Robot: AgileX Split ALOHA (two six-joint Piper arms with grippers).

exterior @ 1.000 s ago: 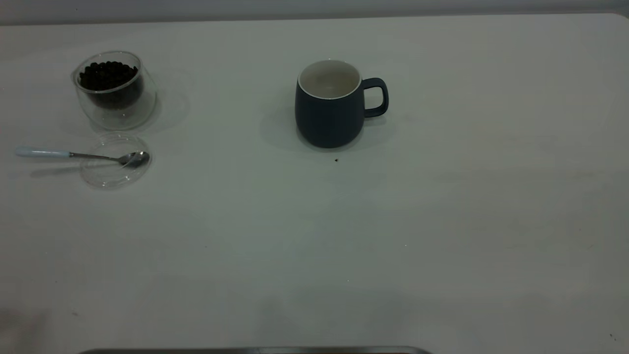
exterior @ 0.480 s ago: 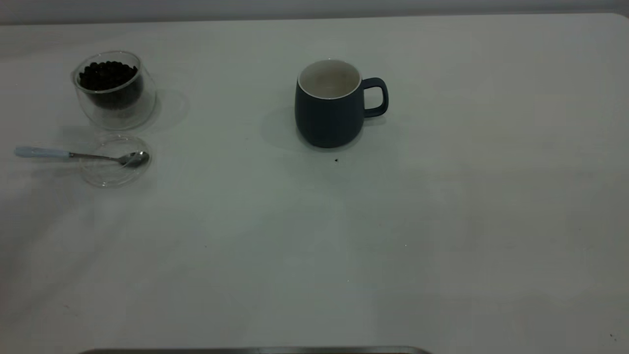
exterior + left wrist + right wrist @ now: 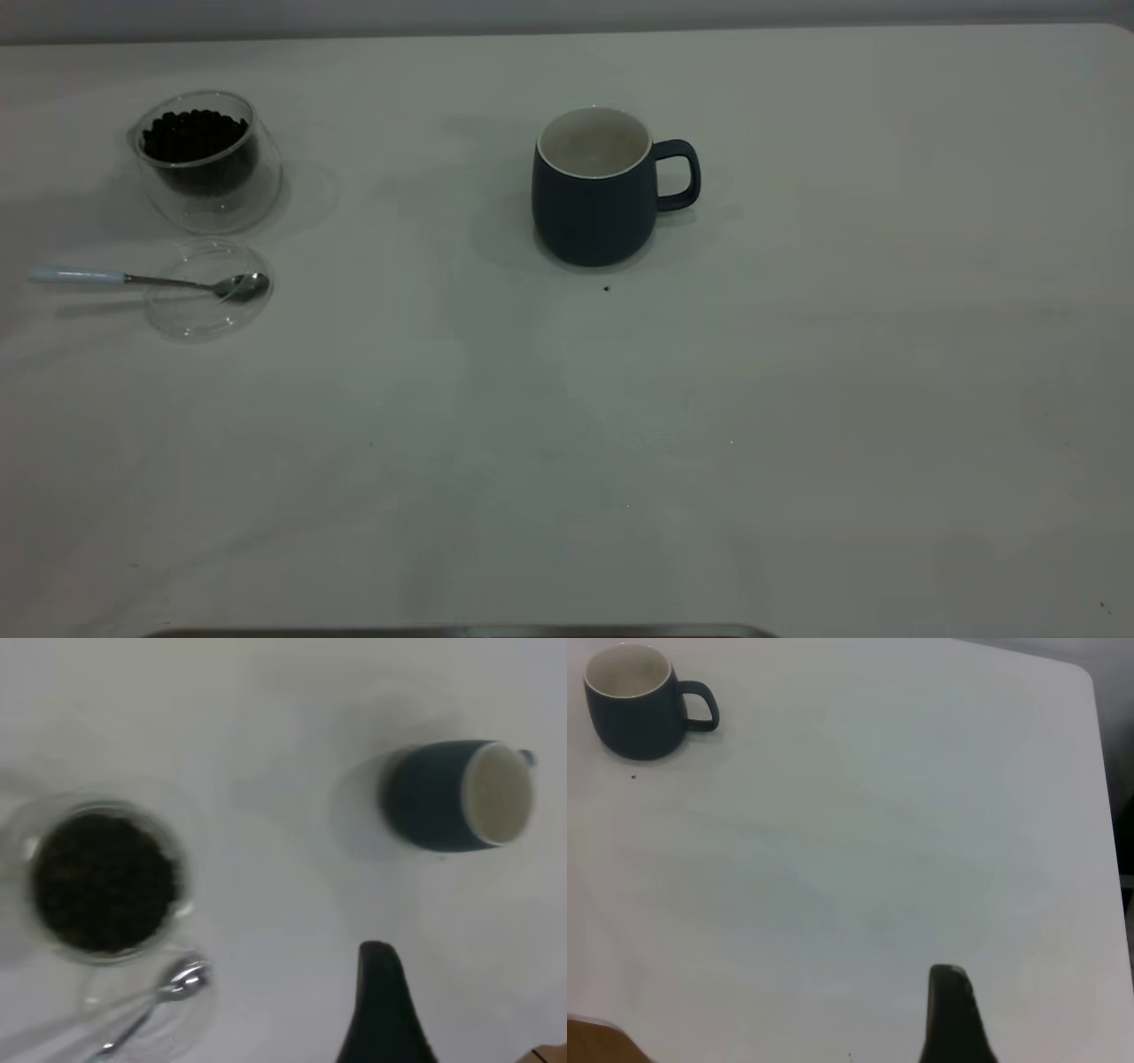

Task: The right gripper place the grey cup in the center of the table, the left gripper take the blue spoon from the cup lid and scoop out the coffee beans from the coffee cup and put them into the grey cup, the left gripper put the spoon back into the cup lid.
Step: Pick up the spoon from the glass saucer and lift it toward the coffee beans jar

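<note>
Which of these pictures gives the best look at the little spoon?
The exterior view. The spoon shows whole there, its bowl resting in the lid and its pale handle sticking out over the table. The left wrist view catches only its bowl and part of the stem, blurred. The right wrist view misses it entirely.

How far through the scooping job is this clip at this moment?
Looks not yet begun: the grey cup stands mid-table, released and empty inside. In hand: nothing; the left gripper hovers above the coffee cup. Left: the blue spoon lies across the cup lid, and the coffee beans remain unscooped.
</note>
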